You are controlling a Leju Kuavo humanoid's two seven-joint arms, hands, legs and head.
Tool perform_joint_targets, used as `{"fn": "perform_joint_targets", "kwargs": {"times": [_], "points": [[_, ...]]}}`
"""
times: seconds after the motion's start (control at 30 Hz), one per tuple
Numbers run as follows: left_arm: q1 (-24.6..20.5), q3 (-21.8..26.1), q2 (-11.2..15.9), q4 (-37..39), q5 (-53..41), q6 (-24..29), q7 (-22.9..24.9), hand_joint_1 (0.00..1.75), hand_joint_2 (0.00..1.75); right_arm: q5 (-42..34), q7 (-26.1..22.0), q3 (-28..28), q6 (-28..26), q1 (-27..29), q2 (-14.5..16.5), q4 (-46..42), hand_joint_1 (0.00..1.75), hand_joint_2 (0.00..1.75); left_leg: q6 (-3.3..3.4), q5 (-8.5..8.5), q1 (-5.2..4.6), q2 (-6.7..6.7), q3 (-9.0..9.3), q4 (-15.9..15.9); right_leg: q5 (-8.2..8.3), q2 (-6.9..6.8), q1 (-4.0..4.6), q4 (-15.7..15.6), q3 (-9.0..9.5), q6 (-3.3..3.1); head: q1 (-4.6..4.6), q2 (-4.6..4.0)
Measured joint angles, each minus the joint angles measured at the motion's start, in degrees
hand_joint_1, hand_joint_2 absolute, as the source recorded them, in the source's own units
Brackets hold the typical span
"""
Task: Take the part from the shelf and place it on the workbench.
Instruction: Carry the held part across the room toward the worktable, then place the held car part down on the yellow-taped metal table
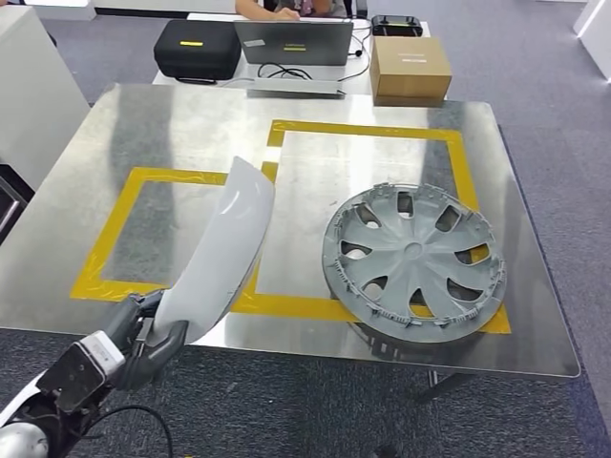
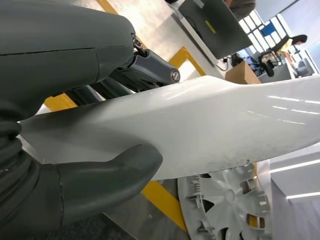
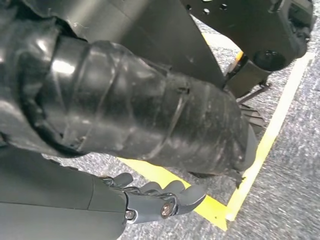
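The left hand [image 1: 140, 336] holds a long, curved, shiny white plastic part [image 1: 220, 253] over the near edge of the shiny metal tabletop [image 1: 180, 129].

In the left wrist view the thick grey thumb [image 2: 113, 172] and the darker fingers [image 2: 151, 67] squeeze the white part from both sides. The part leans up and away, over the yellow tape square [image 1: 108, 250]. A round grey plastic wheel cover [image 1: 412, 260] lies flat on the tabletop, well apart from the part. The right hand [image 3: 151, 200] hangs over grey floor, fingers curled; it seems to hold nothing, but the view is poor.
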Motion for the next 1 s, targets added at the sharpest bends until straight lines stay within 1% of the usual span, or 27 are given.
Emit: {"fn": "perform_joint_targets", "kwargs": {"times": [0.1, 0.23, 0.5, 0.6, 0.67, 0.77, 0.9, 1.0], "points": [[-1.47, -0.05, -0.08, 1.73, 0.00, -0.31, 0.01, 1.75, 1.75, 0.01, 0.14, 0.17, 0.00, -0.30, -0.08, -0.30, 0.00, 0.00, 0.13, -0.08, -0.01, 0.02, 0.04, 0.00, 0.03, 0.02, -0.02, -0.06, -0.06, 0.21, -0.01, 0.00], [-2.13, -0.11, -0.13, 2.99, 0.00, -0.41, 0.01, 1.75, 1.75, 0.01, 0.22, 0.26, 0.00, -0.32, -0.13, -0.60, 0.00, 0.00, 0.14, -0.06, -0.02, 0.08, 0.10, 0.02, 0.11, 0.09, -0.02, -0.06, -0.05, 0.34, -0.02, 0.00], [-2.70, -0.20, -0.23, 4.15, 0.00, -0.51, 0.01, 1.75, 1.75, 0.02, 0.21, 0.26, 0.00, -0.33, -0.17, -0.74, 0.00, 0.00, 0.14, -0.06, 0.04, 0.11, 0.21, -0.02, 0.10, 0.11, 0.01, -0.05, 0.00, 0.35, -0.02, 0.00], [-3.31, -0.30, -0.23, 4.64, -0.27, -1.33, 0.25, 1.75, 1.75, 0.19, 0.24, 0.28, 0.02, -0.40, -0.17, -0.87, 0.00, 0.00, 0.12, -0.05, 0.08, 0.11, 0.22, -0.04, 0.07, 0.10, 0.03, -0.05, -0.01, 0.36, -0.03, 0.00], [-4.99, -0.63, -0.23, 5.85, -0.43, -2.84, 0.74, 1.75, 1.75, 0.49, 0.38, 0.32, 0.02, -0.67, -0.19, -1.08, 0.00, 0.00, 0.10, -0.03, 0.10, 0.11, 0.23, -0.04, 0.06, 0.08, 0.05, -0.05, 0.00, 0.36, -0.02, 0.00], [-9.30, -1.69, -0.22, 9.56, -0.22, -4.88, 1.39, 1.75, 1.75, 0.71, 0.58, 0.40, 0.02, -1.46, -0.20, -1.67, 0.00, 0.00, 0.07, 0.04, 0.11, 0.11, 0.25, -0.05, 0.08, 0.12, 0.10, -0.03, 0.03, 0.36, -0.02, 0.00], [-15.11, -3.20, -0.22, 15.19, 0.28, -6.32, 2.12, 1.75, 1.75, 0.49, 0.68, 0.43, -0.09, -2.03, -0.43, -2.37, 0.00, 0.00, 0.05, 0.10, 0.12, 0.12, 0.28, -0.05, 0.13, 0.13, 0.11, -0.03, 0.08, 0.38, -0.02, 0.00], [-18.73, -4.19, -0.24, 19.09, 0.66, -7.00, 3.55, 1.75, 1.75, 0.32, 0.53, 0.40, -0.39, -2.01, -0.66, -2.53, 0.00, 0.00, 0.05, 0.12, 0.11, 0.13, 0.29, -0.04, 0.14, 0.17, 0.11, -0.02, 0.10, 0.39, -0.02, 0.00]]}}
